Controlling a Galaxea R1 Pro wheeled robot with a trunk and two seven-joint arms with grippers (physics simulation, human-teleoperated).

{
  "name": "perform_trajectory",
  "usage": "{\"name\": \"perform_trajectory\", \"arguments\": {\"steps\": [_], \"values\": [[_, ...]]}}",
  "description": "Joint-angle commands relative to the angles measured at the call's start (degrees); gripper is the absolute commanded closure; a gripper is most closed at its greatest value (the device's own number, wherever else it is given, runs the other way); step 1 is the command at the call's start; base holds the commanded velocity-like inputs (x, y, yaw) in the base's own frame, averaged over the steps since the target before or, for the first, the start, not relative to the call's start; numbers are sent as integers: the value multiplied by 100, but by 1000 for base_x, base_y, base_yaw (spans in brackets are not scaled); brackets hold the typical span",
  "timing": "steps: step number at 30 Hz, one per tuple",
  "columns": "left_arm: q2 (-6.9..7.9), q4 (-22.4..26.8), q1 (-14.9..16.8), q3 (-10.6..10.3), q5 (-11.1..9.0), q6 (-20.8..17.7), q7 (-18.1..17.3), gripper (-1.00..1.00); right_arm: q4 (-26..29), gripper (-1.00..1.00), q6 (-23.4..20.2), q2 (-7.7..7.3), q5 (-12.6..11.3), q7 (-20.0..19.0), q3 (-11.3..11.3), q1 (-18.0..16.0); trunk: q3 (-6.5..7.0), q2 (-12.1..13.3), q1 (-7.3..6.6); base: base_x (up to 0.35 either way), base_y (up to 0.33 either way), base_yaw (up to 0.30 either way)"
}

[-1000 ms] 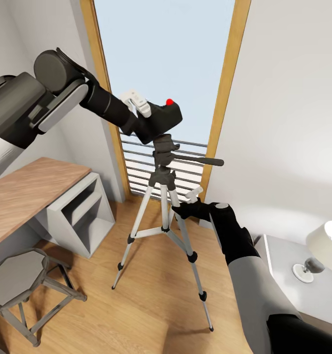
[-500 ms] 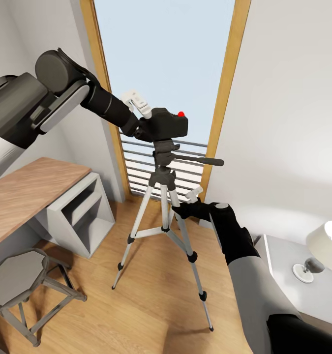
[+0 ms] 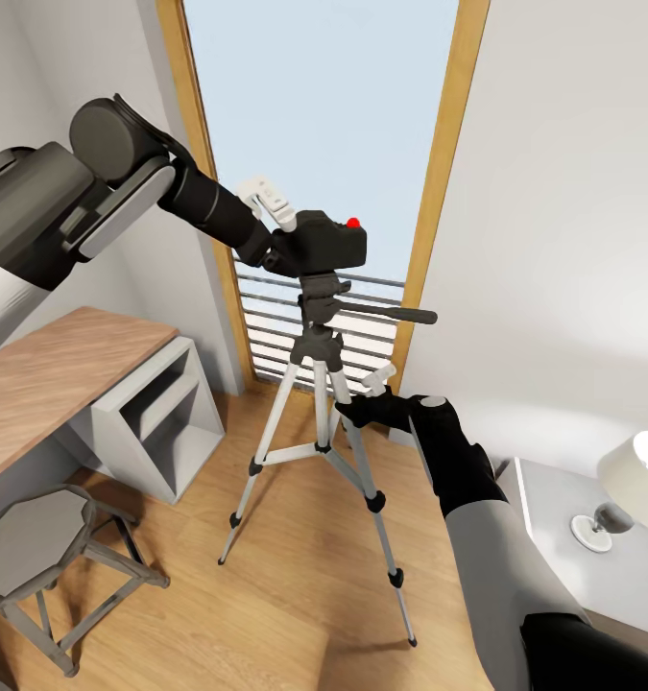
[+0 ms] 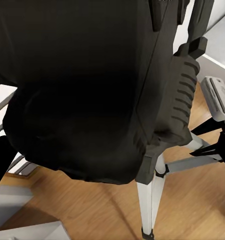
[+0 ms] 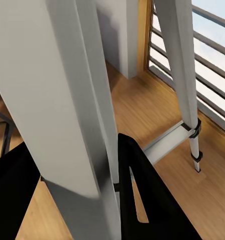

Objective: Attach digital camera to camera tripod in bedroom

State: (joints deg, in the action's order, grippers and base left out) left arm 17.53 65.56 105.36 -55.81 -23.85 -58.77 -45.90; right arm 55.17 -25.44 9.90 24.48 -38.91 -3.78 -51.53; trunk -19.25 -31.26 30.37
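Digital camera [image 3: 325,242] sits level on the camera tripod [image 3: 321,403] head, pinched by the left pincer [image 3: 281,240]. Right pincer [image 3: 354,411] clamps a tripod leg; open floor [image 3: 295,595] surrounds its feet, bench [image 3: 45,379] well apart.

Digital camera [image 3: 328,242]: chunky black body, red dot on top, level, seated on the tripod's black head. Camera tripod [image 3: 322,422]: upright before the window, three silver-white legs splayed on wood floor, side handle pointing right.
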Motion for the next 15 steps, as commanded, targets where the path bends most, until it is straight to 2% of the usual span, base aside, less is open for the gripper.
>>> {"name": "perform_trajectory", "arguments": {"steps": [1,7,10,11,12,14,15], "values": [[2,7,11,-5,-187,-74,-26,-100,-130,100,-14,10,233,-46,-18,-4,-10,-8,3,0,0,0],[10,15,11,8,-183,-74,-20,-100,-130,100,-14,10,233,-46,-18,-4,-10,-8,3,0,0,0],[19,20,11,224,-210,-70,-57,-100,-130,100,-14,10,232,-49,-18,-5,-10,-8,3,0,0,0],[21,13,11,325,-269,-69,-131,-100,-130,100,-14,10,230,-49,-18,-5,-10,-8,3,0,0,0],[27,-23,11,550,-468,-68,-388,-100,-130,100,-14,10,230,-49,-18,-5,-10,-8,3,0,0,0],[36,-93,11,779,-712,-63,-707,-100,-130,100,-14,10,231,-51,-18,-5,-10,-8,3,0,0,0],[50,-199,11,985,-923,-54,-998,-100,-130,100,-14,10,230,-53,-18,-6,-10,-8,3,0,0,0]]}}
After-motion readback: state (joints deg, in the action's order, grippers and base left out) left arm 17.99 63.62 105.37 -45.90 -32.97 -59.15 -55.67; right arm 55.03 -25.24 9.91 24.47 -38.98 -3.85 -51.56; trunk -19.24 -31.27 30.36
